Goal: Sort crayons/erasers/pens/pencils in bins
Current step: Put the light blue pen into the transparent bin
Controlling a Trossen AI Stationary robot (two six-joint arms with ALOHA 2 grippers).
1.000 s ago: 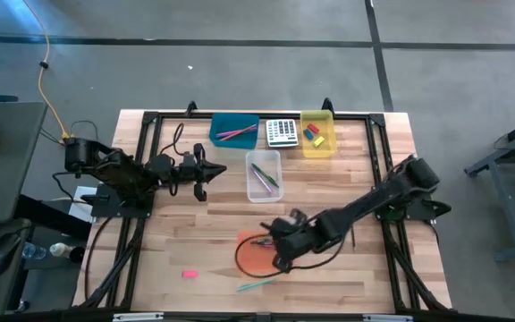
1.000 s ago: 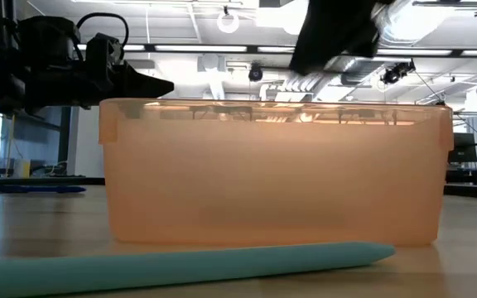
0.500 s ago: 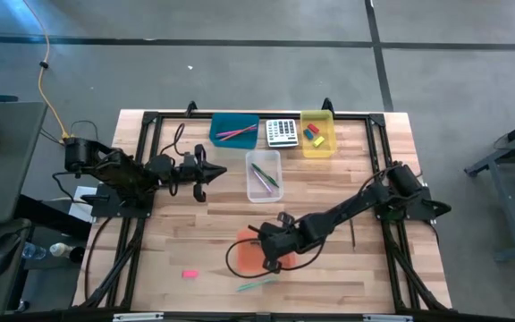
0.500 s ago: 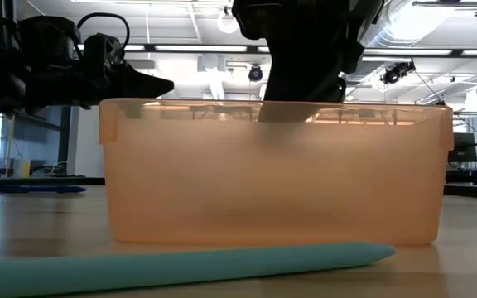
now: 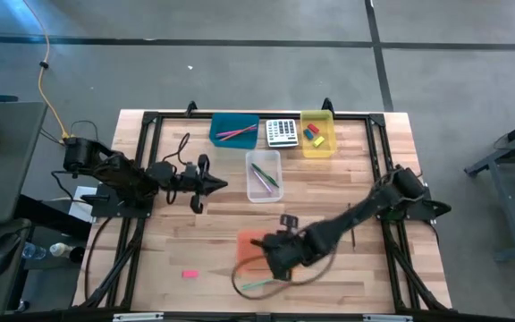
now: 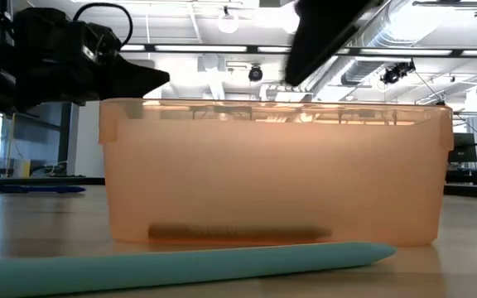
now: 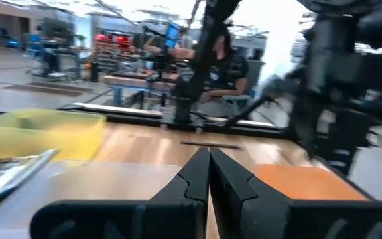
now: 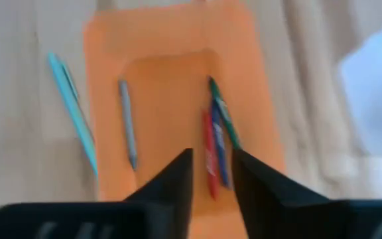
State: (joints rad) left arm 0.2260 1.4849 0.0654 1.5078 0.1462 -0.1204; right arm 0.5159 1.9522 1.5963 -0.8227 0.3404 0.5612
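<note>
Four shallow rectangular plastic bins sit on the wooden desk (image 5: 195, 241). The right end effector (image 8: 211, 174) hovers directly above the orange bin (image 8: 171, 79), fingers parted narrowly and empty. Below it lie four thin sticks: a blue one (image 8: 127, 123), plus red (image 8: 207, 154), dark blue (image 8: 219, 149) and green (image 8: 221, 113) bunched together, all lengthwise. A teal pen (image 8: 73, 109) lies just outside. The left end effector (image 5: 211, 184) waits, closed.

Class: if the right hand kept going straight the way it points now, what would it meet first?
Most likely the floor of the shallow orange plastic bin: the right hand, fingers apart, aims into it between a light blue stick and red, blue and green sticks.
</note>
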